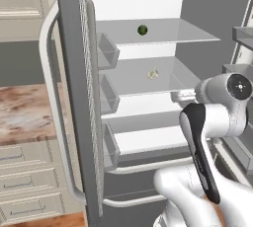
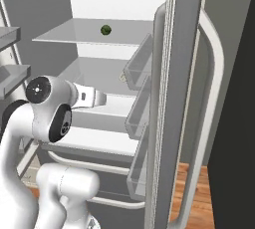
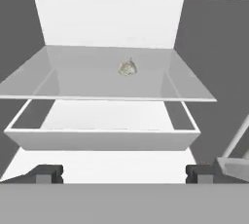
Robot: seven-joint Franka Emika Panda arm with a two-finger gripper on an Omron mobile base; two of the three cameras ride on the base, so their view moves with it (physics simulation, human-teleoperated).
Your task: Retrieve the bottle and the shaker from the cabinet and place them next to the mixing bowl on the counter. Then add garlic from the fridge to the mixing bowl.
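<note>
A: In the left base view, which step is in hand?

B: I judge it is the last one, fetching the garlic. The fridge stands open, and the garlic lies on the middle shelf, about in its centre, away from the edges. A dark green ball sits on the upper shelf, about midway between its front and back edges. The arm reaches in from the lower right, level with the middle shelf and toward its right front corner.

A: And the right base view?

B: There the tool points into the fridge, low, near the front edge of the middle shelf. The garlic is mostly hidden behind the door bins, so I cannot place it well from this side.

A: The hand view?

B: The two dark tips stand wide apart at the bottom, so the tool is open and holds nothing. The garlic is ahead and above, well apart from the tips, near the middle of its shelf, with the white drawer below the shelf, between the shelf and the tool.

A: So what does the next move call for?

B: I think the tool must rise over the shelf's front edge, go forward, and bring the tips on both sides of the garlic before closing.
</note>
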